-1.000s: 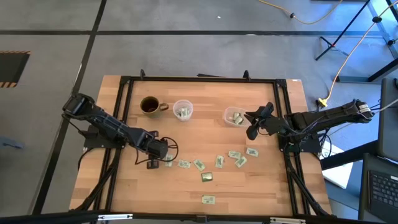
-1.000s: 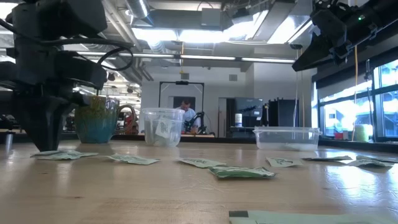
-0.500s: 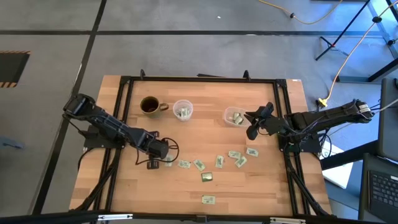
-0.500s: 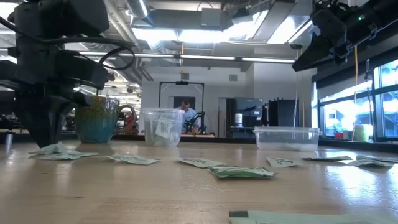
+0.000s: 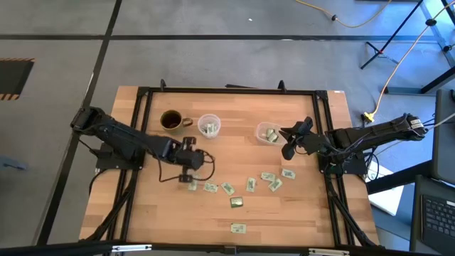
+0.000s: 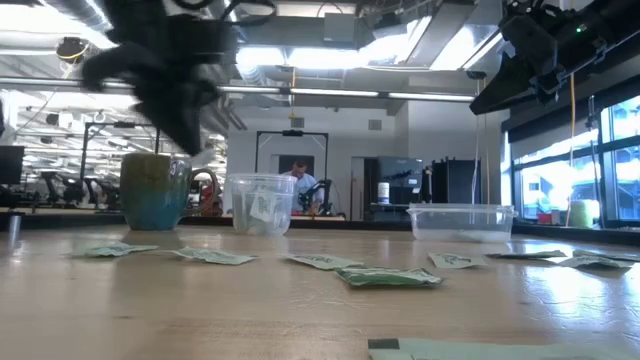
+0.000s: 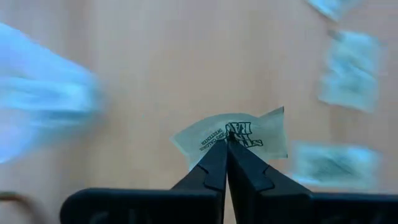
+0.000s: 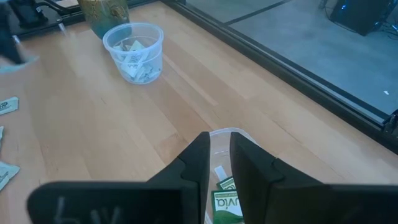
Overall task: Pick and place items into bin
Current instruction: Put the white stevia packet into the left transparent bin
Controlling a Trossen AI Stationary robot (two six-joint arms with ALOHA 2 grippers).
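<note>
My left gripper (image 7: 227, 138) is shut on one green-and-white packet (image 7: 261, 132), pinched at its edge and lifted off the table. From above, the left gripper (image 5: 189, 162) hangs over the table's left-middle, just above the row of loose packets (image 5: 227, 188). Several more packets lie flat around (image 5: 274, 183) and in the low view (image 6: 388, 277). The clear bin (image 5: 268, 133) holds a few packets (image 8: 225, 200). My right gripper (image 8: 219, 146) hovers over the bin's rim, slightly open with nothing between its fingers.
A clear cup (image 5: 208, 126) with packets inside and a dark mug (image 5: 171, 120) stand at the back left. One packet (image 5: 237, 228) lies alone near the front edge. A black frame (image 5: 227, 90) rims the table. A person sits far behind the table (image 6: 297, 176).
The left gripper closed on a packet at the row's left end, then rose and swung right with it. The right arm has not moved.
</note>
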